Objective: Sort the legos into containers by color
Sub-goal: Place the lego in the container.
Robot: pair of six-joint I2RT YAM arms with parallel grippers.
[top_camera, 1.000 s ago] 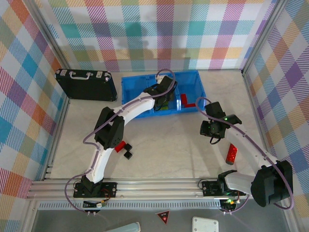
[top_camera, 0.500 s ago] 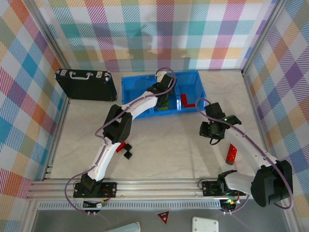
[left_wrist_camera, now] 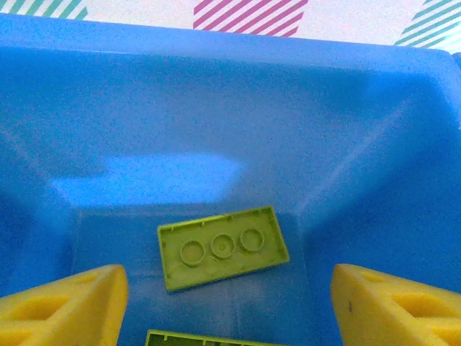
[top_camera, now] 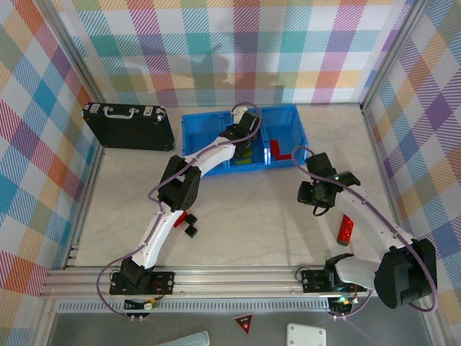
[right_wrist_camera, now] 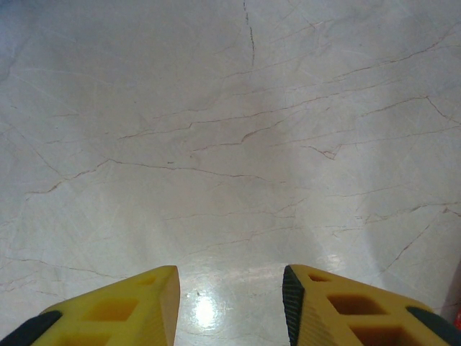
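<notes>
Two green legos lie in the middle compartment of the blue bin, under my left gripper, spread and empty. This drop seems done; next, my right gripper, also spread, should take the red cylinder near it.

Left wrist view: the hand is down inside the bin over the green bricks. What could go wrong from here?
1. The left hand is open and low in the blue bin, in its middle compartment, fingers near the walls. Pulling out at an angle might catch one and drag the bin.
2. The left arm passes right beside a red brick and a black brick on the table. A low swing back could scatter them.
</notes>
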